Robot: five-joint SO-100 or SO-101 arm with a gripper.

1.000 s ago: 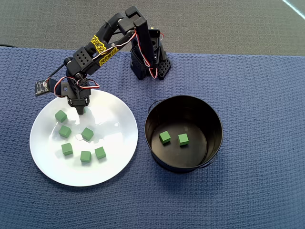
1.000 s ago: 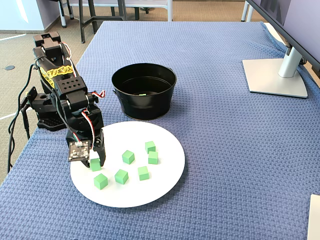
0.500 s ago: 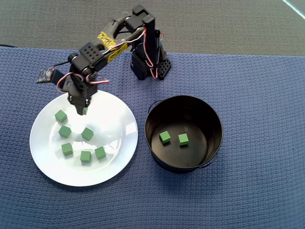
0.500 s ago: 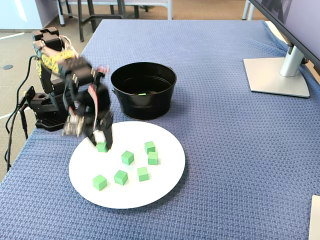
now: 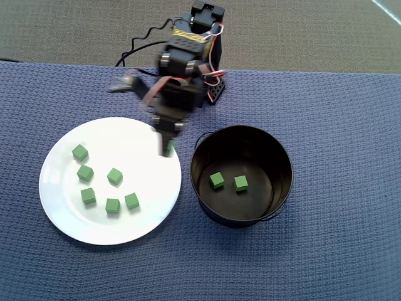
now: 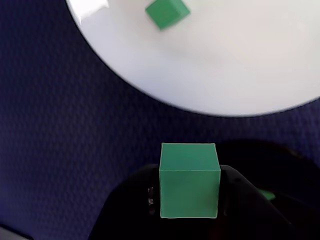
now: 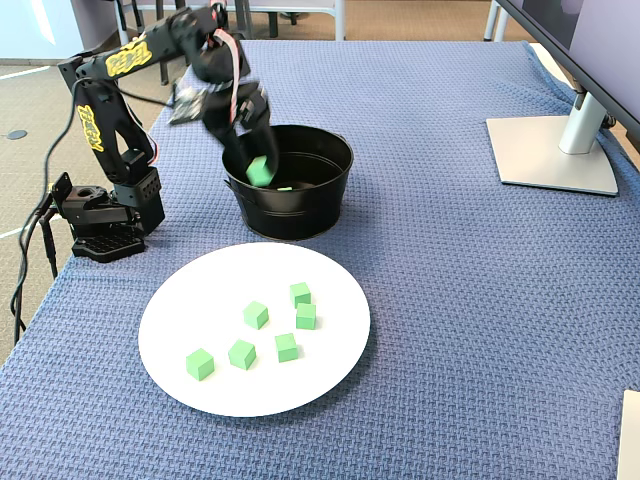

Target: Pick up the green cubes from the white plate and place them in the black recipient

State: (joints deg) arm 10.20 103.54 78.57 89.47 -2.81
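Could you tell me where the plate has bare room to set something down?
The white plate is bare across its upper right part in the overhead view. Six green cubes lie from the left side to the lower right of centre.

Blue woven tablecloth (image 7: 480, 320), grey carpet floor (image 5: 301, 31), monitor stand (image 7: 555, 150), chair legs (image 7: 170, 30) behind.

Blue waffle-weave cloth (image 7: 450, 300) covering the worktop, silver monitor stand (image 7: 556, 150) at the fixed view's right edge, chair legs (image 7: 180, 30) beyond on the floor (image 7: 30, 100)
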